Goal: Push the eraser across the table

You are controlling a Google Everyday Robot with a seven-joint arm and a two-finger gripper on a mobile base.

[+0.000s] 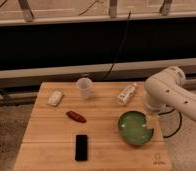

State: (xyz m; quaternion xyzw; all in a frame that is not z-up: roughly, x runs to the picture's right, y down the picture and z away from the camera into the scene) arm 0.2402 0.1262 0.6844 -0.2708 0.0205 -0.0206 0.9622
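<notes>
The eraser [81, 147], a flat black slab, lies near the front edge of the light wooden table [43, 145], left of centre. My white arm [167, 92] reaches in from the right, over the table's right edge. My gripper [152, 121] hangs below it at the right rim of the green bowl [135, 128], well to the right of the eraser and not touching it.
A dark red oblong thing [76, 116] lies behind the eraser. A small white block [55, 97] sits at the back left, a clear cup [85, 87] at the back centre, and a lying bottle [126, 93] at the back right. Black cables hang behind the table.
</notes>
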